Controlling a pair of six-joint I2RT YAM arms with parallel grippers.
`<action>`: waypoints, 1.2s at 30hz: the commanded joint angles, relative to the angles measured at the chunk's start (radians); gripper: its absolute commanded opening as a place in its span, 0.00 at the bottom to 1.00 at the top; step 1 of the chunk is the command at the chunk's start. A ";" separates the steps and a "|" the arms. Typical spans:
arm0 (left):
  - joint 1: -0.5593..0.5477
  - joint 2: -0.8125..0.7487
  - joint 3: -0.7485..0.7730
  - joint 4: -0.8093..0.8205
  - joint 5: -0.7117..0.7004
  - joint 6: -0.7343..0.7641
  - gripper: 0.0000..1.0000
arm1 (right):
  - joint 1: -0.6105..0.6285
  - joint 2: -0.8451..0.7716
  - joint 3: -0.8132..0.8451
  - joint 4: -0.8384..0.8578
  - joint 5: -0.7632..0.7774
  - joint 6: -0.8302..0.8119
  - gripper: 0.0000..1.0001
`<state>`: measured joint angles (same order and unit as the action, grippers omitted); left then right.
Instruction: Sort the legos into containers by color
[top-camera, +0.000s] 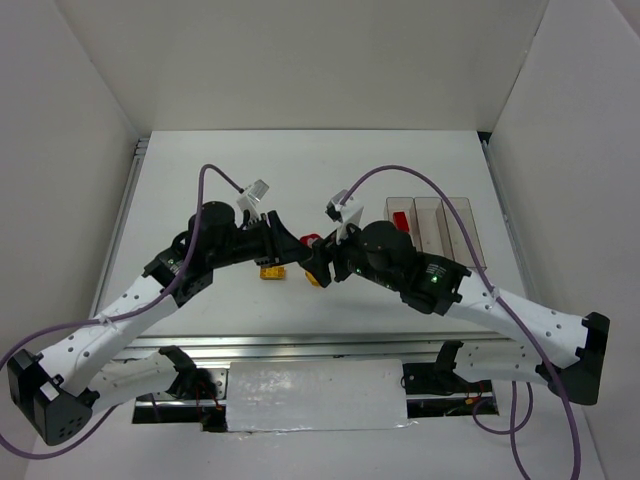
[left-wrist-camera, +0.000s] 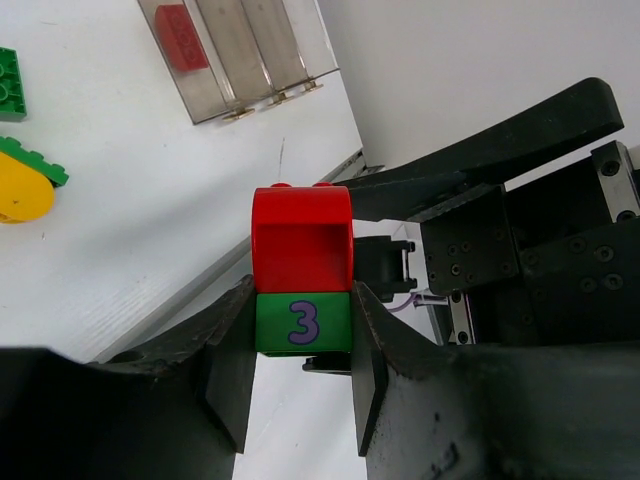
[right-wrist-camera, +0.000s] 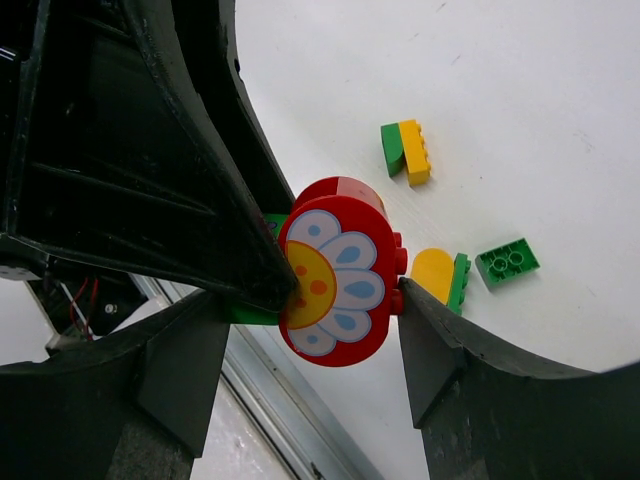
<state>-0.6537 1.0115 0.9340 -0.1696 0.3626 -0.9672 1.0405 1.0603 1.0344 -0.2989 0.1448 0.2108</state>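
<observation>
My left gripper (left-wrist-camera: 303, 372) is shut on a green lego marked "3" (left-wrist-camera: 303, 322), with a red lego (left-wrist-camera: 300, 240) stuck on top, held above the table. In the right wrist view that red lego shows its white flower face (right-wrist-camera: 335, 272). My right gripper (right-wrist-camera: 315, 340) is shut on the two joined legos with one jaw at each end. One fingertip (right-wrist-camera: 425, 330) sits at the red lego's studs. Both grippers meet mid-table (top-camera: 310, 248). The three clear containers (top-camera: 455, 228) stand to the right, with a red lego (top-camera: 402, 220) in the left bin.
Loose legos lie on the table: a green-and-yellow pair (right-wrist-camera: 405, 152), a rounded yellow piece on a green one (right-wrist-camera: 440, 278) and a green brick (right-wrist-camera: 507, 262). The table's metal front rail (top-camera: 320, 348) runs below the arms. White walls enclose the table.
</observation>
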 joint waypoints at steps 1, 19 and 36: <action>-0.012 -0.005 0.048 0.032 0.053 0.038 0.00 | 0.003 -0.023 -0.007 0.124 -0.016 0.021 0.37; -0.011 -0.062 0.029 0.106 0.324 0.407 0.00 | -0.304 -0.318 -0.151 0.066 -0.701 0.076 1.00; -0.018 -0.177 -0.043 0.272 0.541 0.413 0.00 | -0.295 -0.226 -0.105 0.293 -0.962 0.282 0.97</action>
<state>-0.6651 0.8146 0.8776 0.0681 0.8845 -0.5785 0.7208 0.8284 0.9031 -0.1253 -0.7631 0.4450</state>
